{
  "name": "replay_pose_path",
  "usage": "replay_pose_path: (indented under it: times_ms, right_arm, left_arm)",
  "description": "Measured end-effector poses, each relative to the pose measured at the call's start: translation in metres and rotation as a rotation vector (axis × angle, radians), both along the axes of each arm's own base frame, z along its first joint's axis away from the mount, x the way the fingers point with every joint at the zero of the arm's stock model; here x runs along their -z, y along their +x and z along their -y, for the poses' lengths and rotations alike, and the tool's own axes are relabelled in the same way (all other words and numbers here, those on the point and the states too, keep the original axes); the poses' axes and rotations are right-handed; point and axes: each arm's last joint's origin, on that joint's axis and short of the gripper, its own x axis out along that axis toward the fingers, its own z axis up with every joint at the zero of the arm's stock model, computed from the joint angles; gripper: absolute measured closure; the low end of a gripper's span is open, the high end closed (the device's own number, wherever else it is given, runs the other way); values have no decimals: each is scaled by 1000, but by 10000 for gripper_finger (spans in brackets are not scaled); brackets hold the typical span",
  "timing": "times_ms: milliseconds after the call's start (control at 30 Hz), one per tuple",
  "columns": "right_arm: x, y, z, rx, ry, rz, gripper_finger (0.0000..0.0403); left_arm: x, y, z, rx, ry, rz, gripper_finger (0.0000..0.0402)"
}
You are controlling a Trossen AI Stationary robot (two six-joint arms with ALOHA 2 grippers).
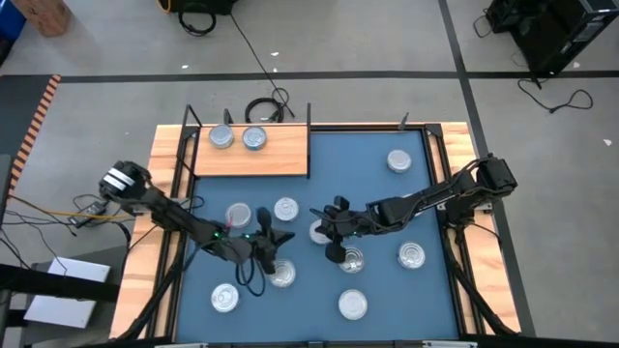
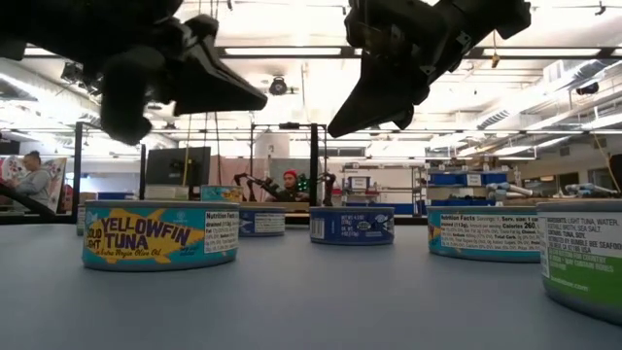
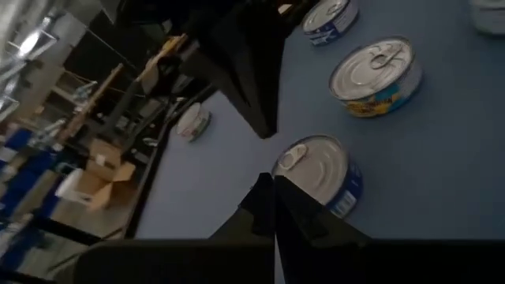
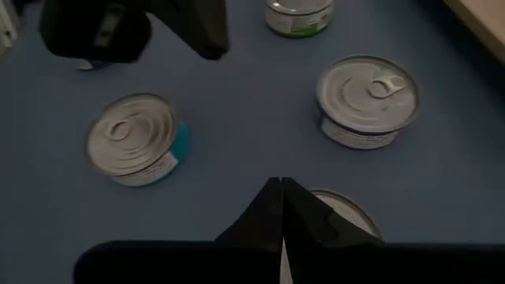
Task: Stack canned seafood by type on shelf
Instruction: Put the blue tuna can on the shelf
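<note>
Both grippers are pinched fully shut with nothing in them, hovering over the middle of the blue mat [image 1: 377,193]. My left gripper [image 1: 273,239] hangs between tins near the middle of the mat; my right gripper [image 1: 334,224] is over the cluster around the tin [image 1: 352,259] by mat centre.

Working out from the front: nine loose tins are scattered on the mat. Nearest are two at the front, [image 1: 224,298] and [image 1: 352,304], then a middle band including [image 1: 238,215], [image 1: 285,208] and [image 1: 412,255], plus one partly hidden under the right gripper. One loner [image 1: 398,160] sits near the right rear corner. Farthest back is the wooden shelf [image 1: 276,159] with only two tins on it, [image 1: 221,137] and [image 1: 254,138], side by side and not stacked. So I'd call this barely started: two placed, nine to go, no sorting visible yet.

The overhead view gives me only silver lids, so type is anyone's guess from up there. The low view actually reads labels: a yellowfin tuna can [image 2: 160,235], a dark blue one [image 2: 352,225] and a green-labelled one [image 2: 581,253]. The wrist views confirm each pair of fingertips pressed together in front of a tin
</note>
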Motion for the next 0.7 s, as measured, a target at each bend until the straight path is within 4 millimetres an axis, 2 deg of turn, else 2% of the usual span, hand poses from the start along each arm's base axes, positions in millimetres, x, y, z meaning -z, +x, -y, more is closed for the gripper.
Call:
replay_pose_path:
  times_ms: [133, 267, 400, 567, 700]
  right_arm:
    - [1, -1, 1, 20, -12, -10, 387]
    - [1, -2, 0, 24, -22, -31, 386]
    - [-9, 1, -5, 25, -71, -38, 386]
    - [-15, 2, -15, -24, -123, -77, 386]
    - [-18, 0, -20, -37, -128, -128, 378]
  left_arm:
    - [1, -6, -8, -39, -54, -8, 400]
    - [2, -5, -10, -106, -185, 34, 398]
    - [4, -4, -5, 84, -274, -28, 400]
    - [8, -4, -13, 78, -290, -30, 400]
    - [16, -11, -24, 176, -385, 24, 401]
